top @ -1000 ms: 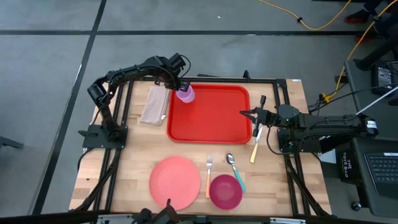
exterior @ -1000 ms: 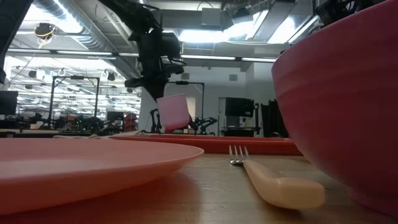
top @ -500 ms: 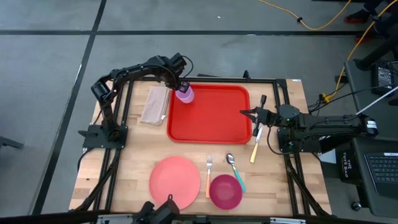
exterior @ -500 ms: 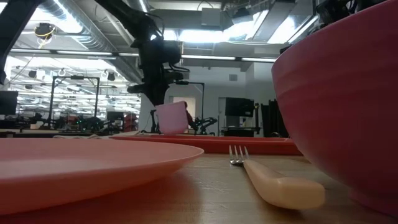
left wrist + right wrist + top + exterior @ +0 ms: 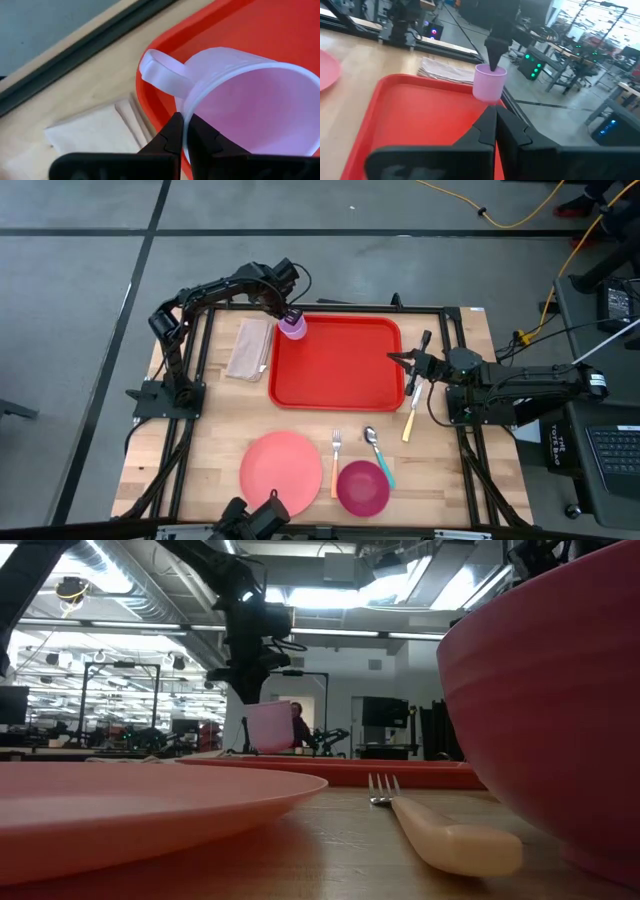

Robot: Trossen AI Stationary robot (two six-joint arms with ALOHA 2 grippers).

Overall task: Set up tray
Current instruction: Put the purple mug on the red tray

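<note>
The red tray (image 5: pixel 340 365) lies in the far middle of the table. A lilac cup (image 5: pixel 293 328) with a loop handle (image 5: pixel 156 76) is upright at the tray's far-left corner, held by my left gripper (image 5: pixel 287 314), which is shut on its rim. In the low view the cup (image 5: pixel 270 727) reaches down to about tray (image 5: pixel 340 772) level; whether its base rests there I cannot tell. My right gripper (image 5: pixel 392 359) is shut and hovers at the tray's right rim, pointing left toward the cup (image 5: pixel 489 82). My left gripper pinches the cup's rim (image 5: pixel 186 111) just beside the handle, one finger (image 5: pixel 172 137) outside the wall and one finger (image 5: pixel 202 142) inside the hollow. It comes from above, pointing down. The cup stays upright with its mouth up, over the tray's far-left corner.
A folded beige napkin (image 5: pixel 248 348) lies left of the tray. A cream-handled knife (image 5: pixel 411 418) lies right of it, below my right arm. Near the table's front edge are a pink plate (image 5: pixel 281 472), a fork (image 5: pixel 336 460), a spoon (image 5: pixel 376 450) and a magenta bowl (image 5: pixel 362 488).
My left gripper has carried the cup a little toward the tray's far-left corner. The cup, tilted a second ago, now stands upright.
</note>
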